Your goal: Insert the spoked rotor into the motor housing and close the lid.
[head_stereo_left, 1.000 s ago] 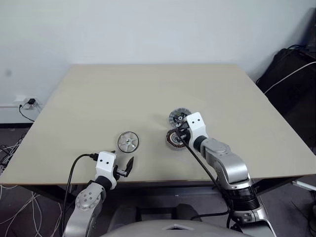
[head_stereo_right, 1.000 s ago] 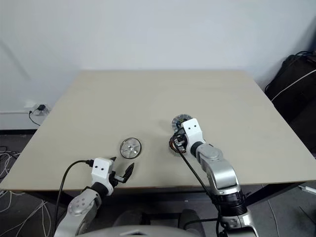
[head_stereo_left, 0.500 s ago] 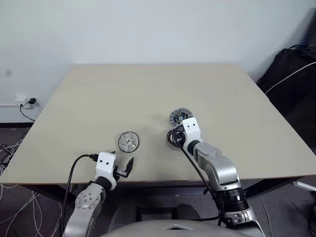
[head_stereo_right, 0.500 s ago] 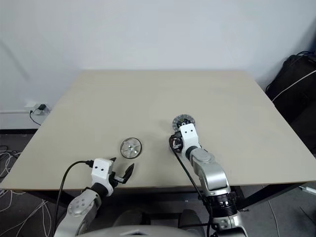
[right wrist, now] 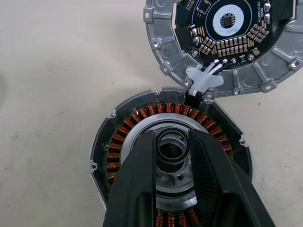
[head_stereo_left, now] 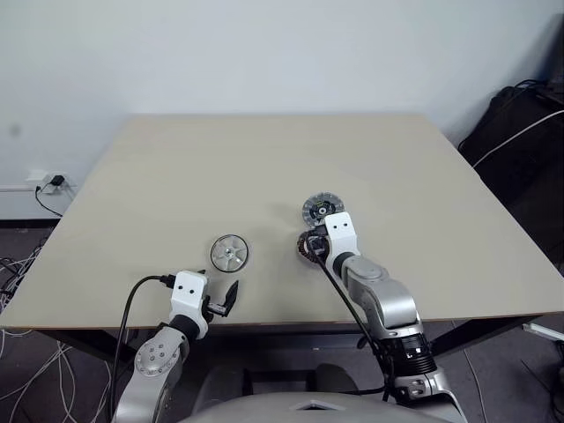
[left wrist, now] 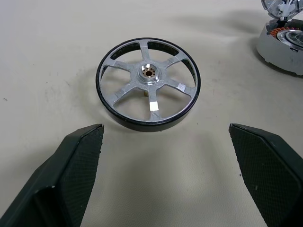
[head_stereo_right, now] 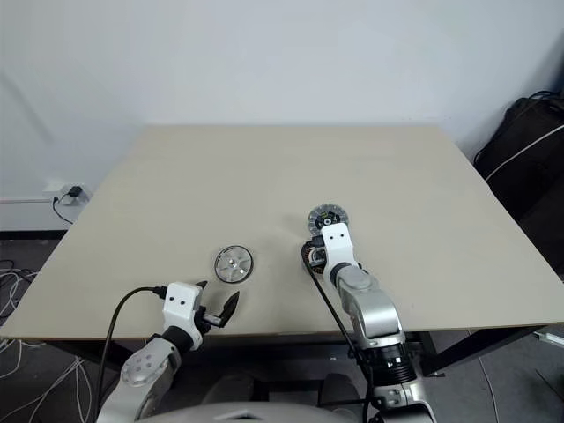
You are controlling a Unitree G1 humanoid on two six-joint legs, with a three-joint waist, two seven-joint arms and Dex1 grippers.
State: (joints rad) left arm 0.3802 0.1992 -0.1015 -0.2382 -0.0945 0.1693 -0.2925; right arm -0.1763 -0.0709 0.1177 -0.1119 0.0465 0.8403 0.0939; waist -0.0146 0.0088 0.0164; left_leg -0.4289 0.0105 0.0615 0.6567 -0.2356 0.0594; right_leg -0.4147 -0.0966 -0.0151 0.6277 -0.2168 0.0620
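Wrist views: my left claw [left wrist: 161, 177] gapes released just short of the spoked rotor [left wrist: 148, 83] flat on the worktop [head_stereo_left: 176, 176] | right claw [right wrist: 173, 153] pinches a small ring over the motor housing [right wrist: 137, 137] centre; I'd keep it steady | lid [right wrist: 227, 42] lies beyond, wires joining them.

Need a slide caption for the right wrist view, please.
Right tool closed around a small ring over the centre of the motor housing, lid lying open beside it.

On the tabletop [head_stereo_right: 176, 176], the right hand [head_stereo_right: 315, 253] sits over the motor housing [head_stereo_right: 307, 256], beside the lid [head_stereo_right: 325, 216]; the spoked rotor [head_stereo_right: 233, 263] lies near the open left hand [head_stereo_right: 218, 309].
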